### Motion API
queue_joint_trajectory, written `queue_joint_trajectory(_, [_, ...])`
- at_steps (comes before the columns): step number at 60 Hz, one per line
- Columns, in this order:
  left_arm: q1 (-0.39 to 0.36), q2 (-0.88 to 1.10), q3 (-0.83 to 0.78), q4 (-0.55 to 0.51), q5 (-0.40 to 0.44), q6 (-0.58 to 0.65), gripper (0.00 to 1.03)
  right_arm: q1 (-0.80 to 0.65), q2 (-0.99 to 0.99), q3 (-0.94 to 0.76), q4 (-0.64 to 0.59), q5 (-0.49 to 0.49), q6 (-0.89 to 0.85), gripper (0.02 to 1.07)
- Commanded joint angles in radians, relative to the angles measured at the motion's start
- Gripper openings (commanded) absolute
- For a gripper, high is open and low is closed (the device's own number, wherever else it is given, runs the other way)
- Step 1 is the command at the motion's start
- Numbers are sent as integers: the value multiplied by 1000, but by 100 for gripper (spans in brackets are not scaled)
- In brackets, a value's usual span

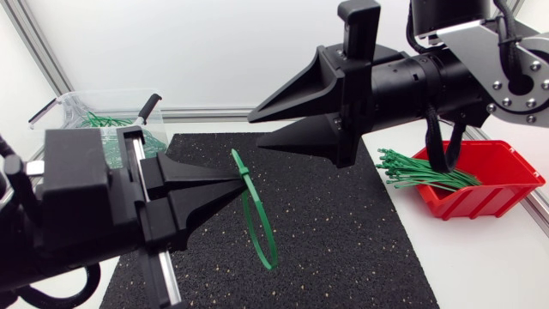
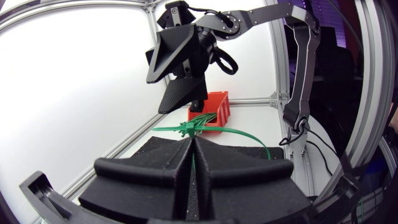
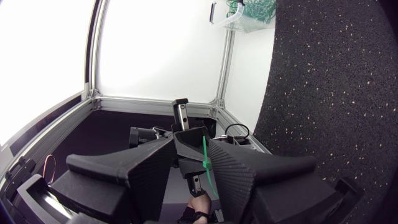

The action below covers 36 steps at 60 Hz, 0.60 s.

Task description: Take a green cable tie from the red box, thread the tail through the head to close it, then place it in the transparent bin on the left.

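Note:
My left gripper (image 1: 240, 178) is shut on a green cable tie (image 1: 260, 225) over the black mat. The tie forms a closed loop that hangs down past the fingertips. In the left wrist view the tie (image 2: 247, 138) is pinched at the tips of my left gripper (image 2: 191, 139), with its head sticking out just ahead. My right gripper (image 1: 257, 129) hovers open above and behind the tie, not touching it. The red box (image 1: 489, 180) at the right holds a bundle of green ties (image 1: 425, 172). The transparent bin (image 1: 99, 124) stands at the back left.
The black mat (image 1: 343, 232) covers the middle of the table. The right wrist view looks between its open fingers at my left gripper and the tie (image 3: 208, 163); the bin (image 3: 249, 11) is far ahead beside the mat (image 3: 336, 81).

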Motion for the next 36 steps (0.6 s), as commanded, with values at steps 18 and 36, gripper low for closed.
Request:
queue_joint_trajectory(18, [-17, -16, -23, 26, -40, 100, 4, 28, 73, 19, -33, -32, -109, 47])
queue_joint_trajectory(36, [-19, -13, -34, 35, -41, 100, 4, 62, 65, 4, -33, -30, -139, 33])
